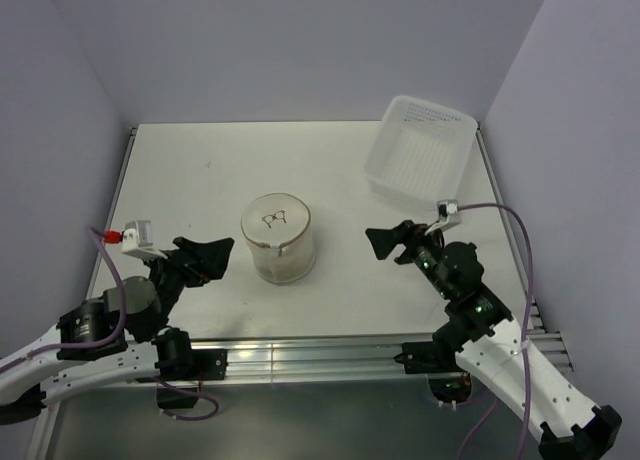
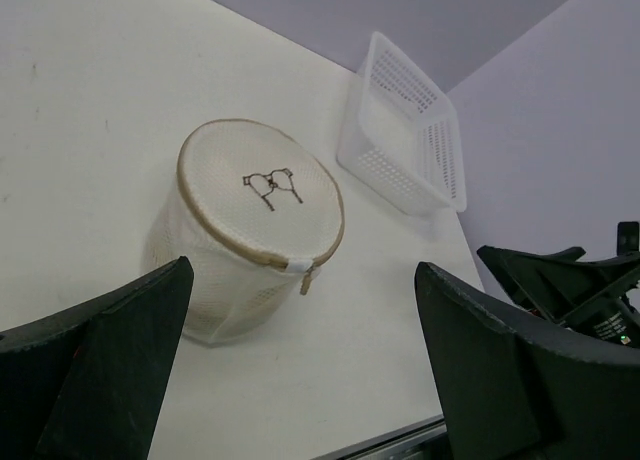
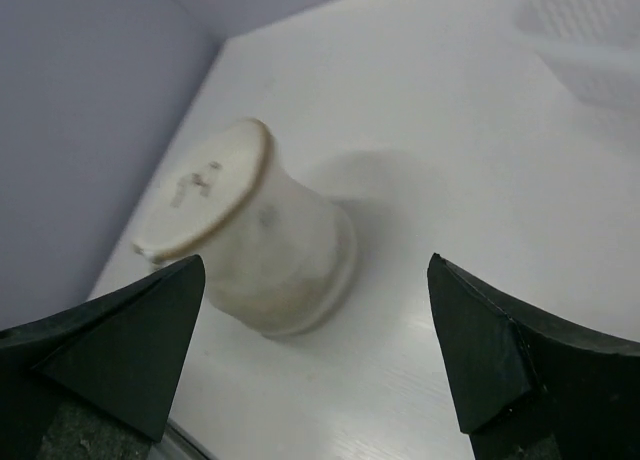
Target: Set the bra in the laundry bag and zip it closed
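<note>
The laundry bag (image 1: 277, 238) stands upright near the middle of the worktop (image 1: 200, 160), a little toward the near edge, with its round face up and the small black mark (image 1: 274, 218) on top. There is just the one bag. From overhead the mesh looks faintly beige low down; I can't tell what is inside it.

The left tool (image 1: 208, 256) sits to the bag's left, fingers spread wide, holding nothing and touching nothing, a clear gap between it and the bag. The right tool (image 1: 386, 242) faces it from the other side, likewise spread and empty, and also apart from the bag. So there are two tools with the bag between them.

The left wrist view shows a small zip tab (image 2: 308, 275) hanging at the near edge of the brown rim, with the lid lying flat on that rim. It also catches the right tool off at its right edge, beyond its own dark fingers (image 2: 100, 380).

The right wrist view is softer. The bag sits blurred toward the left finger, and the mark on it is only a smudge.

One white plastic tray (image 1: 420, 150) lies at the far right corner, flat on the worktop, well apart from the bag.
</note>
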`<state>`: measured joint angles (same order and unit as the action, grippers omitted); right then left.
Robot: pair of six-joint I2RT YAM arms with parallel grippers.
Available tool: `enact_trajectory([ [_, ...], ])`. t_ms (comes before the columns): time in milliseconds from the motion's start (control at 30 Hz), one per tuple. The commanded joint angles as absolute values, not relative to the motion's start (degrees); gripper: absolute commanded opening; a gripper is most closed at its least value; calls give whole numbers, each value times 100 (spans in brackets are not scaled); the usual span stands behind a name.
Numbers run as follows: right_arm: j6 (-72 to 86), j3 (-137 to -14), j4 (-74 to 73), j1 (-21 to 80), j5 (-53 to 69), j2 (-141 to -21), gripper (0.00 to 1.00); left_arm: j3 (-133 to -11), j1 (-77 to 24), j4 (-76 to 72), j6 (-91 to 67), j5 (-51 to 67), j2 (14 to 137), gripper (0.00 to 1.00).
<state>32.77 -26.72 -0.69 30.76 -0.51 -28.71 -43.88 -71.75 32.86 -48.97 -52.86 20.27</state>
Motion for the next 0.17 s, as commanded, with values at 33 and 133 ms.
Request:
enact_trajectory([
  [33, 3375, -2110, -342, 3094, -983, -1875, 100, -3973, -7207, 3726, -5106, -5300, 1486, 99],
  [133, 3270, -2275, -431, 3094, -1064, -1810, 100, -3937, -7207, 3666, -5072, -5291, 1389, 99],
])
